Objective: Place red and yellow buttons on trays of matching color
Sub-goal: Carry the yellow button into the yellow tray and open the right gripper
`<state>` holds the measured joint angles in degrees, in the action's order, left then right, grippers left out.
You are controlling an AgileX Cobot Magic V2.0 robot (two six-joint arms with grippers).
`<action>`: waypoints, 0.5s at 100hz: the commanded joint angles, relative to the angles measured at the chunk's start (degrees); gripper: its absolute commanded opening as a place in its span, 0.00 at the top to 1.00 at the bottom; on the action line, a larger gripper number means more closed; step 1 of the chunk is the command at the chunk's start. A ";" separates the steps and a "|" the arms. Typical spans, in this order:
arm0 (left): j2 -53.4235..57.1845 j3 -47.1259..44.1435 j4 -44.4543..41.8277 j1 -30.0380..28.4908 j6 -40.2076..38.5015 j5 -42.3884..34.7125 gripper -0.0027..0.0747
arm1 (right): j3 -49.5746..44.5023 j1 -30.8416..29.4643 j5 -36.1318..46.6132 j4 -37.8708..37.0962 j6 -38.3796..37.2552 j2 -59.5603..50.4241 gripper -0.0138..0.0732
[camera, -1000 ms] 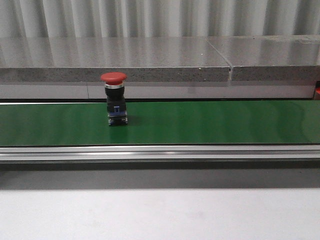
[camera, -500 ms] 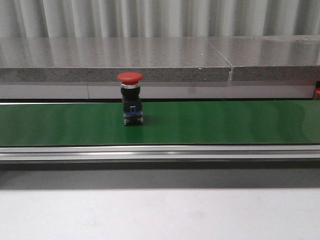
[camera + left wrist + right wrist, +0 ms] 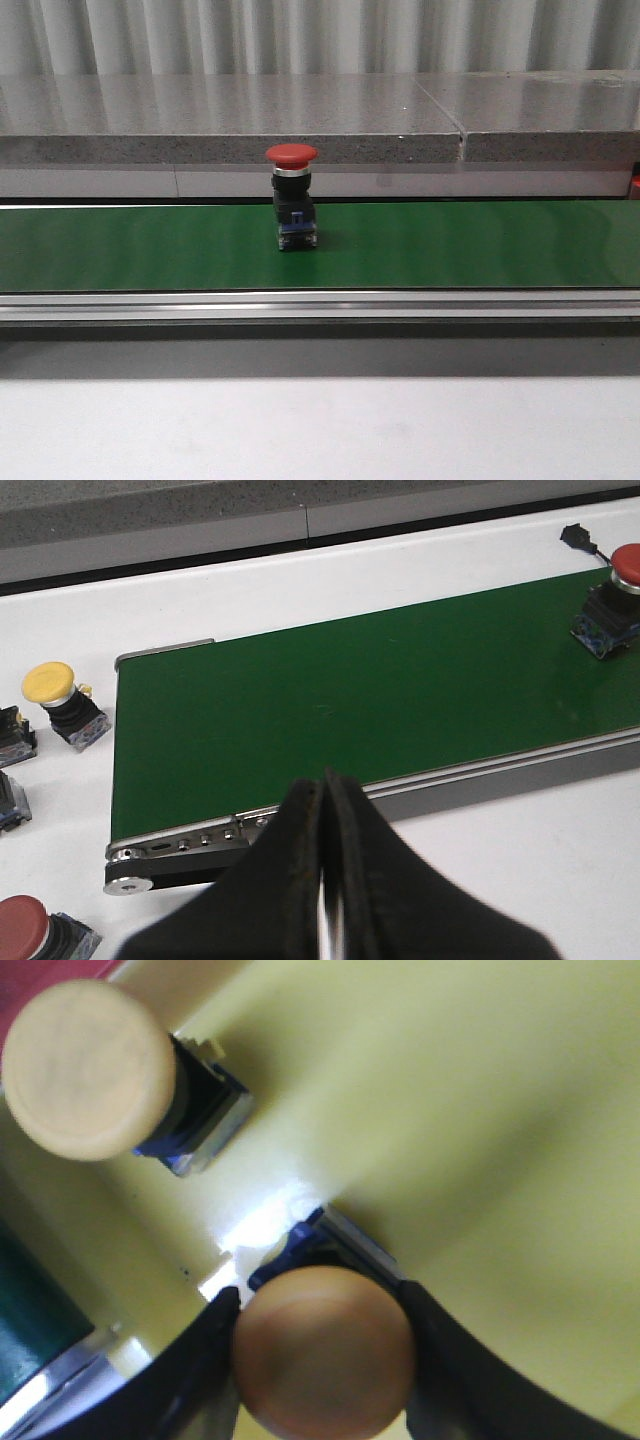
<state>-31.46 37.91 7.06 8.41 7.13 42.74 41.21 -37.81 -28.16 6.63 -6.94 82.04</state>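
Note:
A red button (image 3: 292,195) with a black base stands upright on the green belt (image 3: 480,245), left of its middle; it also shows at the far end of the left wrist view (image 3: 612,598). My left gripper (image 3: 325,792) is shut and empty, in front of the belt's near rail. My right gripper (image 3: 320,1305) is shut on a yellow button (image 3: 325,1350), its fingers on both sides of the cap, just above the yellow tray (image 3: 480,1110). Another yellow button (image 3: 95,1070) lies in that tray. A sliver of the red tray (image 3: 60,968) shows beside it.
On the white table by the belt's end lie a loose yellow button (image 3: 58,695), a red button (image 3: 30,930) and further partly cut-off buttons (image 3: 12,735). A grey stone ledge (image 3: 300,120) runs behind the belt.
The red button has travelled to the right along the belt, still upright. Neither gripper appears in the earlier frames.

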 commanded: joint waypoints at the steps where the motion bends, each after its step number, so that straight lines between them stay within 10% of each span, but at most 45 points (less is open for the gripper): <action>1: -0.15 1.49 0.51 0.36 0.10 -3.98 0.99 | 1.67 -0.64 3.59 0.13 0.60 -0.86 0.70; 33: -0.15 1.49 0.51 0.36 0.10 -3.98 0.99 | 1.67 -0.64 4.22 0.23 0.60 1.91 0.25; 50: -0.15 1.49 0.51 0.36 0.10 -3.98 0.99 | 1.67 -0.64 4.18 0.53 0.60 -1.27 0.21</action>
<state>-31.46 37.91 7.06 8.41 7.13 42.74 41.60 -38.05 -25.58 6.74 -6.94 84.41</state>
